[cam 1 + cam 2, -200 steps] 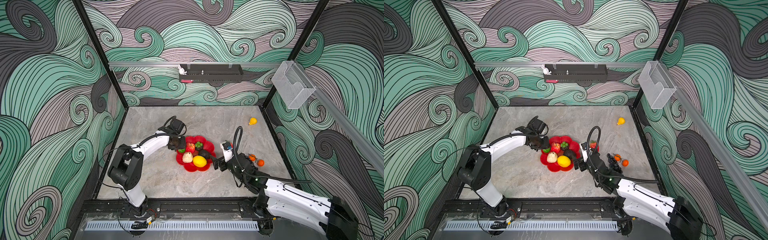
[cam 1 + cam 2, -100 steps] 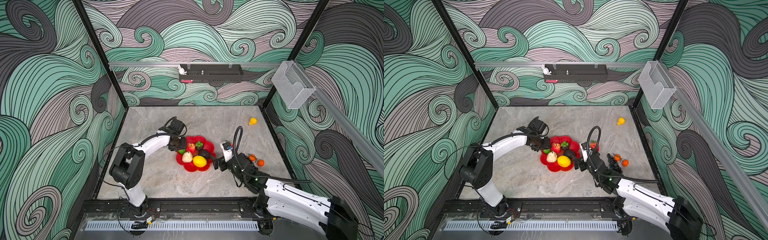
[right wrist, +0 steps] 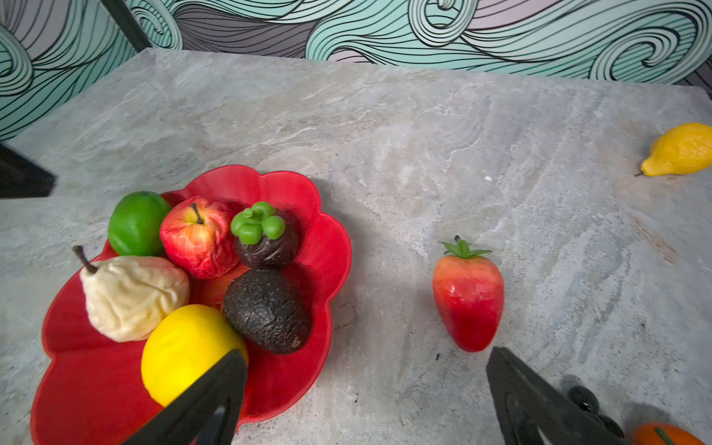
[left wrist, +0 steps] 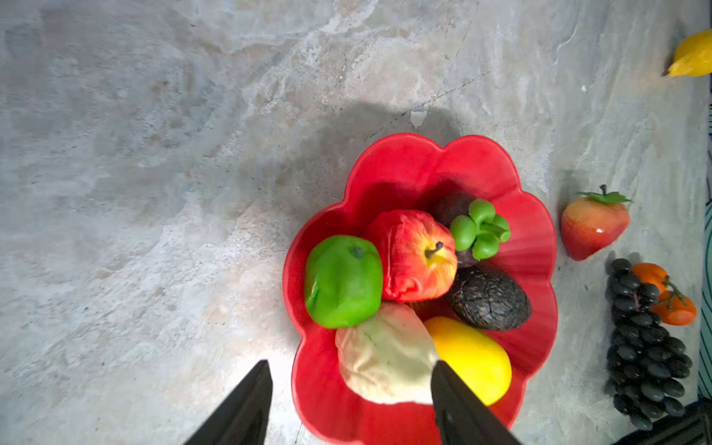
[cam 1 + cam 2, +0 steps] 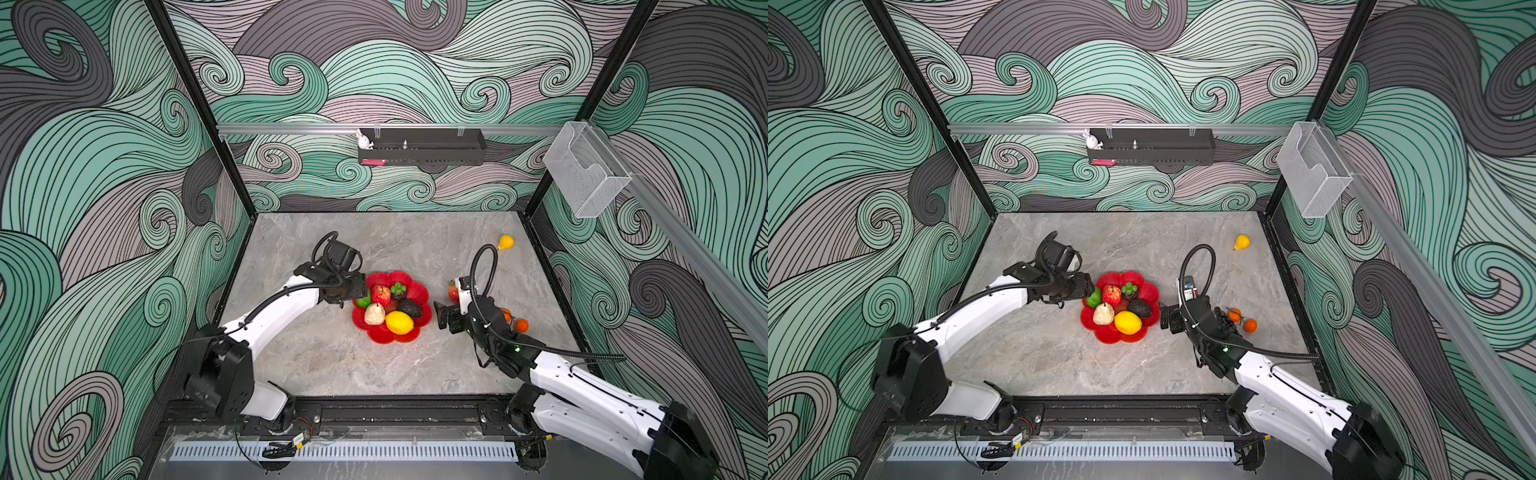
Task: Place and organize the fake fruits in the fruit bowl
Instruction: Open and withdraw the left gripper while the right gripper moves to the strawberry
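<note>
**Six fruits in the bowl, more waiting on the table**

Near the middle of the grey table (image 5: 332, 361), in both top views: the red flower-shaped bowl (image 5: 419, 287).

Packed close inside it:
- a green fruit (image 4: 343, 281) against the rim on the left arm's side
- a red apple (image 4: 414, 256) touching that green fruit
- a dark round fruit (image 4: 479, 229) with a green cap, just beside the apple
- a dark, rough avocado (image 4: 487, 298)
- a yellow lemon (image 4: 472, 360)
- a beige pear (image 4: 385, 354), wrinkled, touching the lemon at the near side of the bowl

Out on the table, right of the bowl in both top views:
- a strawberry (image 3: 468, 296), near the bowl but apart from it, green leaves pointing away from the right arm
- a bunch of dark grapes (image 4: 643, 343), with small oranges (image 4: 672, 304) right up against it
- well apart from all of these, toward the back right corner, a small yellow pear-shaped fruit (image 5: 505, 242)

Left claw (image 4: 350, 370): over the bowl's left edge, close to the green fruit. Fingers apart, nothing gripped between them. In the left wrist view, one finger over bare table, the other in front of the pear and lemon.

Right claw (image 3: 368, 352): raised, just beside the bowl's right edge. Fingers spread wide, nothing between them. In the right wrist view, one finger in front of the lemon and the bowl's rim, the other close to the grapes. Strawberry ahead of the gap, untouched.
</note>
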Available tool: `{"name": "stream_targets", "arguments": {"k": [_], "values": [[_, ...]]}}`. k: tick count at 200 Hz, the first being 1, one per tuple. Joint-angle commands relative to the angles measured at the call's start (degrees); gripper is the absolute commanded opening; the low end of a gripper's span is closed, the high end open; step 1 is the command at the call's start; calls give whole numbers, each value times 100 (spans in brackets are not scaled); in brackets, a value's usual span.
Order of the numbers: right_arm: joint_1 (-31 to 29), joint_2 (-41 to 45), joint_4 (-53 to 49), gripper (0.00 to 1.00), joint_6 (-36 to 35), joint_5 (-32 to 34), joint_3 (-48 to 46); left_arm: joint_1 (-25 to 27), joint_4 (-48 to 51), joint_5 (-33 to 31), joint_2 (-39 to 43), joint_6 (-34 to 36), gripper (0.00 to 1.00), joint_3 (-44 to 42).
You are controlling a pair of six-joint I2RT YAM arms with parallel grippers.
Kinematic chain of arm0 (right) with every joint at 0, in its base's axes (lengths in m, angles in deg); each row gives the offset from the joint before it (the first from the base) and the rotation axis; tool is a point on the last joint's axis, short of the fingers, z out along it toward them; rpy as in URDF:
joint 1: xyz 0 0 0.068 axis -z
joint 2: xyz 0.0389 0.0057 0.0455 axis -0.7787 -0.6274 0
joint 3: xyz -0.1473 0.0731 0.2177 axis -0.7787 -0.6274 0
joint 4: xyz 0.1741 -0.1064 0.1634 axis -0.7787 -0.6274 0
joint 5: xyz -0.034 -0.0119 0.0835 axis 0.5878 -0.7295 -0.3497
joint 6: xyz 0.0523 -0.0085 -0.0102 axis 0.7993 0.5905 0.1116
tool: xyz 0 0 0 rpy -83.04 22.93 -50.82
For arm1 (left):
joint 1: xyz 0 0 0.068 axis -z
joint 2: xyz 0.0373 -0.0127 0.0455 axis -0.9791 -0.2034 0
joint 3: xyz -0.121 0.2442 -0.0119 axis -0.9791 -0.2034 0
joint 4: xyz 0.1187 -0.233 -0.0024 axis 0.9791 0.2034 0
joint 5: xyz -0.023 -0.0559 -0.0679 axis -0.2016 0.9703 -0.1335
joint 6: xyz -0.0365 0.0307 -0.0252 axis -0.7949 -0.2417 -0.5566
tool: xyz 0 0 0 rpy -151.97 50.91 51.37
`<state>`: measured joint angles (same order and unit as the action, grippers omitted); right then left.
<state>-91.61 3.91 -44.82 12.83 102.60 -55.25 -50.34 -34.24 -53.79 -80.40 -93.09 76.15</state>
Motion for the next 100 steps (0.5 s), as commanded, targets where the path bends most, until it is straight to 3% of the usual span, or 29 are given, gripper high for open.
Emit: {"name": "stream_targets", "arguments": {"k": [1,48,100], "values": [[336,-23,-788,98,247,-70,416,-38,-347,-439,932,-51,70,-574],[1187,-670,-1420,97,462,-673,836,-50,-1267,-1124,3164,-42,77,-2416],[1892,-2100,-1636,96,428,-1423,1537,-47,-1804,-1227,5047,229,82,-3843]]}}
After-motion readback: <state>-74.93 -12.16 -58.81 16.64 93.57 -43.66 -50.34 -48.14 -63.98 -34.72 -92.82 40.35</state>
